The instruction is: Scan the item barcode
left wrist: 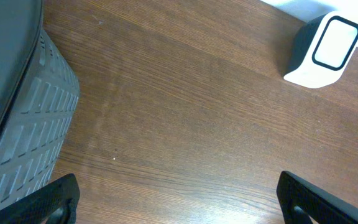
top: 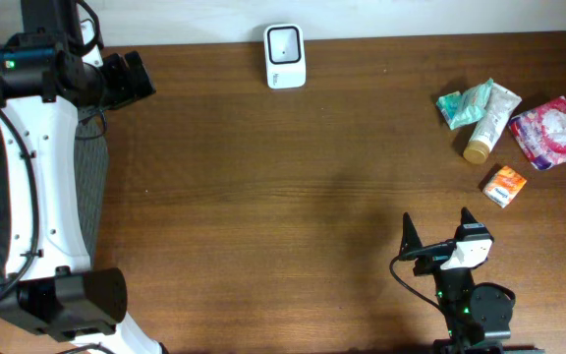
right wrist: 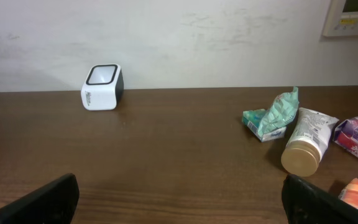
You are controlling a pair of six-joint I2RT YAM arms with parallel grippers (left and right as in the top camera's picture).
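Brown wood table meets a pale wall. Scanner stands at the wall; the items lie well right of it. Left gripper and right gripper gape, empty.

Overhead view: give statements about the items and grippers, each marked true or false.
1. The white box-shaped scanner with a black-framed window stands near the far edge of the brown wooden table. True.
2. The right gripper holds the small orange box. False: it is open and empty; the box lies on the table.
3. The cream tube with a tan cap lies on its side. True.
4. The crumpled teal packet touches the scanner. False: it lies beside the tube, far from the scanner.
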